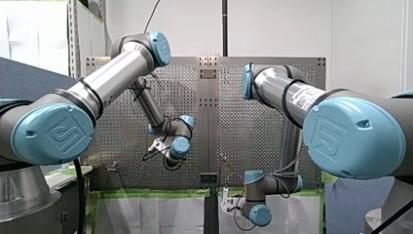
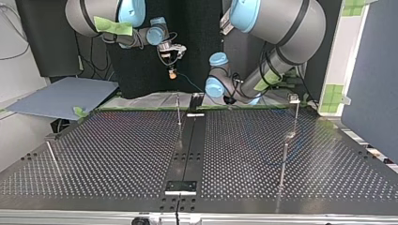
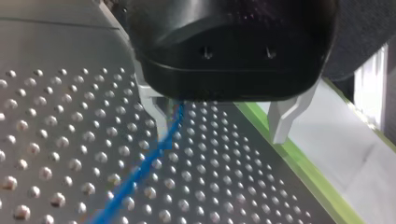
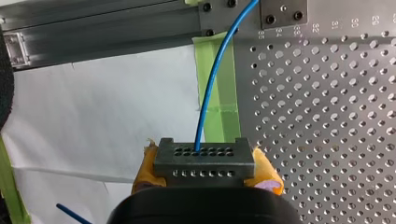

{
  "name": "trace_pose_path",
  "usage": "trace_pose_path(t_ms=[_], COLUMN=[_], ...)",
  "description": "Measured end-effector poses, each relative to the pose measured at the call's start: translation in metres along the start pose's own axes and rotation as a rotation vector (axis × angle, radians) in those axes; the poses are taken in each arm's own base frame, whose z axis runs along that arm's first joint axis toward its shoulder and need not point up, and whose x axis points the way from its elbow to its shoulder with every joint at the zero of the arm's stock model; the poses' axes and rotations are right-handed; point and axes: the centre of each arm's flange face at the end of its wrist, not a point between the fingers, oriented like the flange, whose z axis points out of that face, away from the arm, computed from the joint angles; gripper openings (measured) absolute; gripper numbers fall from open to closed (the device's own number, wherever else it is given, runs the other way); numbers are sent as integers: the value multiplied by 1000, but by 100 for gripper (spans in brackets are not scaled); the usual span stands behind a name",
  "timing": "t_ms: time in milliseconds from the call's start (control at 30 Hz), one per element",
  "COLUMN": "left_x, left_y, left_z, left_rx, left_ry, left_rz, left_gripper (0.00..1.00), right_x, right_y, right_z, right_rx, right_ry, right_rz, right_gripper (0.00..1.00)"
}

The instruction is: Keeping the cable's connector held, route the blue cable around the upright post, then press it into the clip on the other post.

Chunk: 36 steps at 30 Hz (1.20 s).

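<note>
In the right wrist view my right gripper [image 4: 204, 173] is shut with its yellow pads [image 4: 267, 175] on the grey perforated connector [image 4: 204, 161]. The blue cable [image 4: 212, 79] leaves the connector and curves away over the plate's edge. In the top view my right gripper [image 2: 172, 71] hangs beyond the table's far edge. In the left wrist view my left gripper [image 3: 219, 126] stands open just above the plate, and the blue cable [image 3: 140, 172] runs along the plate close to one pale finger [image 3: 156, 116]. A thin upright post [image 2: 178, 110] stands mid-table, and a post with a clip [image 2: 294, 110] stands at the top view's right.
Another post [image 2: 283, 164] stands nearer in the top view's right half, and a short leaning one [image 2: 53, 157] at its left. A dark rail [image 2: 190, 140] splits the perforated table [image 2: 117, 154]. Green tape [image 4: 217, 93] and white sheeting border the plate by my right gripper.
</note>
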Motion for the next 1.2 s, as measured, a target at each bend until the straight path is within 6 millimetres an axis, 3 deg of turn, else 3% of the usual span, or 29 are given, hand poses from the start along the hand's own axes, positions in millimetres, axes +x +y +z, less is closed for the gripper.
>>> trace_pose_path(t_ms=[233, 533, 1033, 1200], left_x=[-4, 7, 6, 17], left_y=[-7, -23, -34, -41], left_z=[-2, 2, -2, 2], left_rx=[39, 95, 135, 135], left_ry=[-20, -15, -29, -1], left_rz=[-41, -83, -112, -91], left_gripper=[99, 99, 99, 99], right_x=[0, 3, 3, 3], right_y=[-3, -5, -12, -13], right_z=[1, 4, 4, 4], right_rx=[15, 52, 113, 125], right_ry=[4, 16, 12, 12], right_rz=[-4, -24, -49, -49], right_gripper=[0, 0, 0, 0])
